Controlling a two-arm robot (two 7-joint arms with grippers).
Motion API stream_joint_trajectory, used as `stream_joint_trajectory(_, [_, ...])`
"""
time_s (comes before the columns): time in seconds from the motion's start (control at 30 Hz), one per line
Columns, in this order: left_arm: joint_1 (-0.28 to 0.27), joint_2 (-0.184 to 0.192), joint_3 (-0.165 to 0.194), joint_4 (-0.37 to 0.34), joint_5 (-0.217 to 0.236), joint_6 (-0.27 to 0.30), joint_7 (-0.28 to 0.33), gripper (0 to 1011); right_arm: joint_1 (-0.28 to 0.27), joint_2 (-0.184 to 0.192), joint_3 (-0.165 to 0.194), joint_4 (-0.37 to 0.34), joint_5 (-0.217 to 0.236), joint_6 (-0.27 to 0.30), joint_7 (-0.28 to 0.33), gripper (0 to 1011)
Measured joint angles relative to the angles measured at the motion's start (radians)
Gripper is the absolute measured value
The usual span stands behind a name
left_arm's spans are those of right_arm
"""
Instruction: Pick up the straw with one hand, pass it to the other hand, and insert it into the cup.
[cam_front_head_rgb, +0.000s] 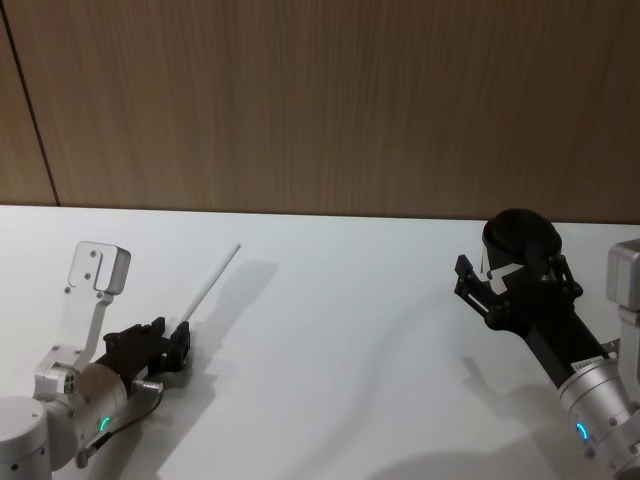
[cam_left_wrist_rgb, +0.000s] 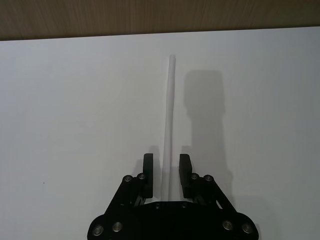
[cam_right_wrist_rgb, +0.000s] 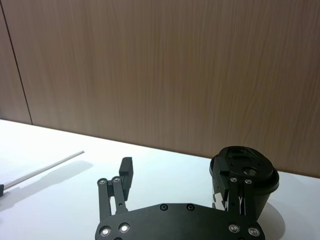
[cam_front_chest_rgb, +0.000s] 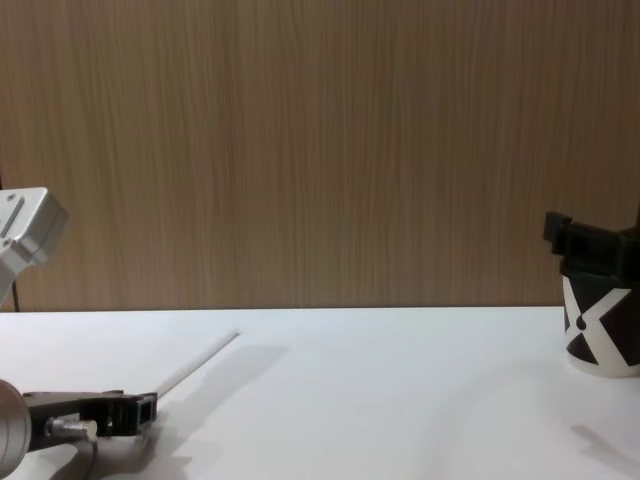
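My left gripper (cam_left_wrist_rgb: 166, 165) sits low at the near left of the table (cam_front_head_rgb: 350, 330), fingers apart with the straw (cam_left_wrist_rgb: 170, 110) running between them. A sliver of gap shows on each side, so I judge I have it framed but not yet pinched. The straw points away from me toward the wooden wall (cam_front_head_rgb: 320, 100), its far end free. Further out on the right, my right gripper (cam_right_wrist_rgb: 175, 172) is spread wide and holds nothing, with one finger just in front of the cup (cam_front_chest_rgb: 600, 330); whether it touches I cannot tell. The cup stands upright with its lid (cam_right_wrist_rgb: 247, 167) on, well apart from the straw. So nothing is finished: closing and lifting, the pass to my right, and the insertion are all left to do
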Motion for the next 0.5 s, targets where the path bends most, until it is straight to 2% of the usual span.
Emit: stream_joint_trajectory(0.5, [0.0, 0.0, 0.0, 0.0, 0.0, 0.0, 0.0, 221, 0.0, 0.0, 0.0, 0.0, 0.0, 0.0, 0.0, 1001])
